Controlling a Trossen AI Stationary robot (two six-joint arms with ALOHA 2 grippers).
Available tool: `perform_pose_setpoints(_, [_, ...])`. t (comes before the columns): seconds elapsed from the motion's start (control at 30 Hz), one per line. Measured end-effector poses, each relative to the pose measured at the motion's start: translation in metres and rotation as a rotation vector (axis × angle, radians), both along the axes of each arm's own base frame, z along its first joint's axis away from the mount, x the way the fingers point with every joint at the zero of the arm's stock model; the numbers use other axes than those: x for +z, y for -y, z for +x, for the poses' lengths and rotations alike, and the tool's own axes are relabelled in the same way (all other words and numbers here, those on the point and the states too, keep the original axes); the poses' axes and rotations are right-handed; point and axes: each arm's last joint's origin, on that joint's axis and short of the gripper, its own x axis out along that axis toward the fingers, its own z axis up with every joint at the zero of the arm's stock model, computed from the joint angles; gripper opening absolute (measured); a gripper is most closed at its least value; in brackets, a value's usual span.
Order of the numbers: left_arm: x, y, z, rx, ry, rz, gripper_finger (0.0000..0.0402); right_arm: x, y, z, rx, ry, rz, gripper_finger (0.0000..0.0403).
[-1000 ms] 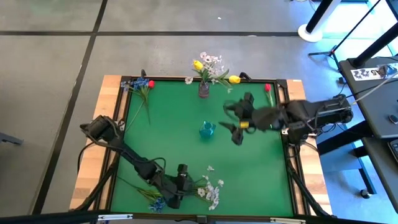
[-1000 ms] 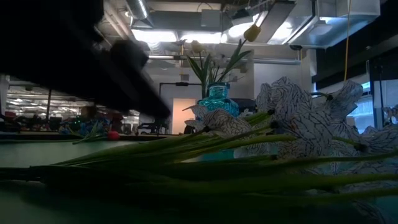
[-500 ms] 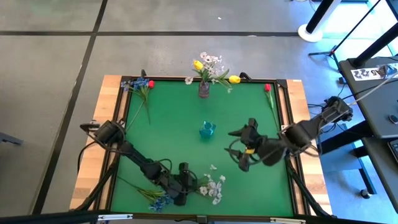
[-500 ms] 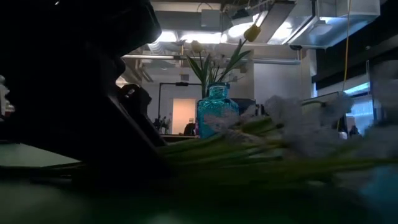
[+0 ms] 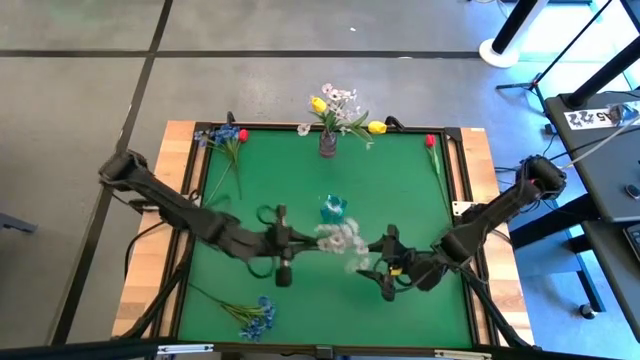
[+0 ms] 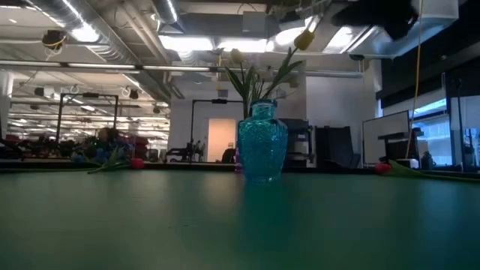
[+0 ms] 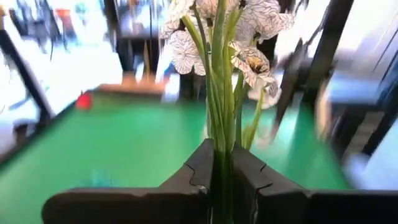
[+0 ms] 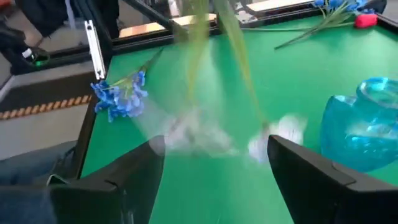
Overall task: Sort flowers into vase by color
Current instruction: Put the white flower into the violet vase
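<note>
Now the white spray (image 5: pixel 341 240) is off the surface (image 5: pixel 300 180); a second ago it lay at the near edge by the blue blooms (image 5: pixel 257 320), and half a second ago the left gripper (image 5: pixel 283 243) was down over it — since then that arm has swung up toward the middle, carrying the bunch with it; the low view, blocked before by stems and arm, now shows only the blue vase (image 6: pixel 262 150) on bare green. So the pick looks done, and what remains is delivery to a vase.

Left jaws are pressed together on the green stems, as the left wrist view shows — the blossoms (image 7: pixel 249 37) stand up just beyond them; the grip looks firm, low on the stems. The right gripper (image 5: pixel 390 268) has come down and across to just beside the blossoms, near the blue vase; its jaws are spread wide and hold nothing, the spray hanging blurred between and beyond them in its wrist view. The far vase (image 5: pixel 328 143) already holds white and yellow flowers; a red bud (image 5: pixel 431 141) lies at the far right.
</note>
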Motion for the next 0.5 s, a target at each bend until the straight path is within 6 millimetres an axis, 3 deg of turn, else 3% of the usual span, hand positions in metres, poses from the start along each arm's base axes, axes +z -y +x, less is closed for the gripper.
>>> perform_pose_setpoints(0.07, [0.019,-0.002,-0.008,-0.028,0.117,-0.034,0.0018,-0.010,0.001,0.008,-0.003,0.064,-0.005,0.0285])
perform_pose_setpoints(0.17, [0.025,0.000,-0.012,-0.085,0.251,-0.049,0.0016,-0.017,0.001,0.031,0.035,0.184,-0.040,0.0285])
perform_pose_setpoints(0.33, [0.010,-0.004,-0.011,-0.135,0.418,-0.067,0.0018,-0.013,0.004,0.077,0.097,0.406,-0.043,0.0285])
perform_pose_setpoints(0.5, [-0.015,-0.011,-0.013,-0.194,0.574,-0.126,0.0019,0.005,0.002,0.108,0.090,0.502,-0.117,0.0285])
